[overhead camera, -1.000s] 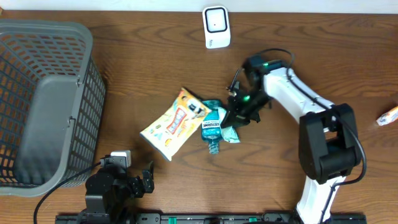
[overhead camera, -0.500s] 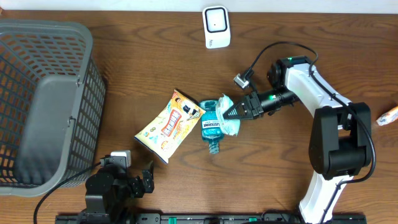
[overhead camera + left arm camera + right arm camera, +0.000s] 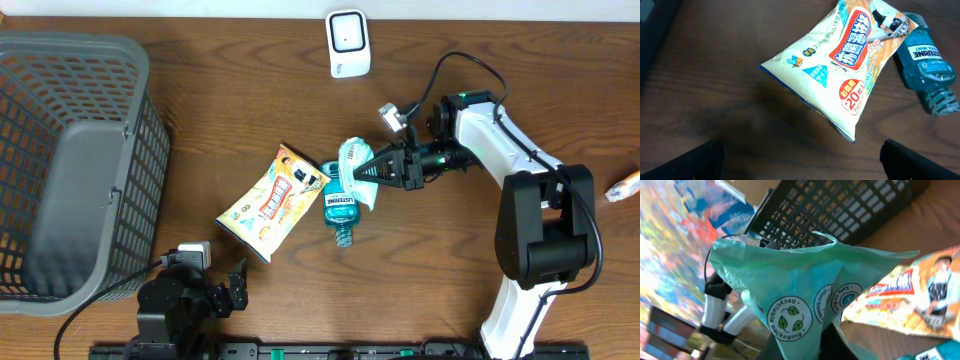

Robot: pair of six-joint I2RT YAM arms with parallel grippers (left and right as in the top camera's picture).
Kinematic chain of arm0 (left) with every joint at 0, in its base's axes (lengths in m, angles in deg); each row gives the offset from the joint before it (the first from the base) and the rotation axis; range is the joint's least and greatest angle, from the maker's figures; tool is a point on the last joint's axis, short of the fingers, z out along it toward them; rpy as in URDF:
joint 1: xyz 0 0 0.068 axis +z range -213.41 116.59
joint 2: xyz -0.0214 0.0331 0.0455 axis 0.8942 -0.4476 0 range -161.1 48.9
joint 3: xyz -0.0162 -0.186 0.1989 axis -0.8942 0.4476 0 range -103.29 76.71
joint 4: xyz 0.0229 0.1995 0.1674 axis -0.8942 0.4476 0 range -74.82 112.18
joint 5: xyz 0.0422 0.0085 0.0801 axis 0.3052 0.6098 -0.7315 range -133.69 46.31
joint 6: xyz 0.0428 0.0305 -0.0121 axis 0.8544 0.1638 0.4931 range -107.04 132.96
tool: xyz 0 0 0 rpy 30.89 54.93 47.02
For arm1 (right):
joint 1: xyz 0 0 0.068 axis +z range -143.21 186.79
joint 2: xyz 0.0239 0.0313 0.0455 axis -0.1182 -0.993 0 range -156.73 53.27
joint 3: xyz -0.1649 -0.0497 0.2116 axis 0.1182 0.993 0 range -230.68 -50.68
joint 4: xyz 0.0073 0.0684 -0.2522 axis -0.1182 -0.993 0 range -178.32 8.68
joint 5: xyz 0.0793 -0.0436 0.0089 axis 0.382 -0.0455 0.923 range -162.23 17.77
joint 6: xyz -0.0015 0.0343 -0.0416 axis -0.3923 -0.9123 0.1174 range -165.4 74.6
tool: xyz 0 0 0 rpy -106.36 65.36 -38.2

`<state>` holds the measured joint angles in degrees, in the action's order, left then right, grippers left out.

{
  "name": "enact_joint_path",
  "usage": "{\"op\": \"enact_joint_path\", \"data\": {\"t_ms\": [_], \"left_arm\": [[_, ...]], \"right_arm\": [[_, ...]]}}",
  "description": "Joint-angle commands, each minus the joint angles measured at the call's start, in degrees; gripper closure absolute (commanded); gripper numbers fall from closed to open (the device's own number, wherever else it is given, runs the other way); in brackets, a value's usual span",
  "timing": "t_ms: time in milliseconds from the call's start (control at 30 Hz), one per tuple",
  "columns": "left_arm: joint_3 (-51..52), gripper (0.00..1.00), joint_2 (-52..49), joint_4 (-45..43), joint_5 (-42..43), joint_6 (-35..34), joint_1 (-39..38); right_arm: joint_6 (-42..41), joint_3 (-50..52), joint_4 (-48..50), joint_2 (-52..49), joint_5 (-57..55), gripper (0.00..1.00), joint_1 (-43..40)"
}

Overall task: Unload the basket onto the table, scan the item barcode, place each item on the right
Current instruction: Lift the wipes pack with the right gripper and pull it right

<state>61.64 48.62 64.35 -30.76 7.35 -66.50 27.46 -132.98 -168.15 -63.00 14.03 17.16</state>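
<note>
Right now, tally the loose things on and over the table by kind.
Basket: 1
White scanner: 1
Pack of wipes: 1
Green pouch: 1
Mouthwash bottle: 1
Small item at the right edge: 1
Total: 6

The right arm [image 3: 497,135] has white links, black joints, green lights and a looping black cable [image 3: 462,54].

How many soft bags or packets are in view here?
2. The yellow pack of wipes lies mid-table, against the mouthwash bottle; the green packet is pinched in the right claw above that bottle. The basket could hide more.
</note>
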Motion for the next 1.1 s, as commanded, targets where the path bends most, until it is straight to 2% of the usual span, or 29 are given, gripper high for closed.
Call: {"op": "enact_joint_path", "data": {"t_ms": [0,133,633,900,933,1000,1033,1067], "left_arm": [[0.1,0.01,0.0,1.8,-0.5,-0.1,0.0],[0.1,0.01,0.0,1.8,-0.5,-0.1,0.0],[0.1,0.01,0.0,1.8,-0.5,-0.1,0.0],[0.1,0.01,0.0,1.8,-0.5,-0.1,0.0],[0.1,0.01,0.0,1.8,-0.5,-0.1,0.0],[0.1,0.01,0.0,1.8,-0.5,-0.1,0.0],[0.1,0.01,0.0,1.8,-0.5,-0.1,0.0],[0.1,0.01,0.0,1.8,-0.5,-0.1,0.0]], "right_arm": [[13.8,-0.6,-2.7,-0.5,3.2,0.99,0.5],[26.4,-0.4,-10.7,0.4,3.0,0.99,1.2],[21.9,-0.4,-10.7,21.1,-13.8,0.98,2.9],[21.1,-0.4,-10.7,22.6,-17.8,0.98,2.8],[21.0,-0.4,-10.7,22.6,-18.7,0.93,2.8],[20.8,-0.4,-10.7,22.6,-20.1,0.91,2.8],[20.3,-0.4,-10.7,22.6,-20.7,0.92,2.8],[20.4,-0.4,-10.7,22.6,-20.8,0.97,2.8]]}}
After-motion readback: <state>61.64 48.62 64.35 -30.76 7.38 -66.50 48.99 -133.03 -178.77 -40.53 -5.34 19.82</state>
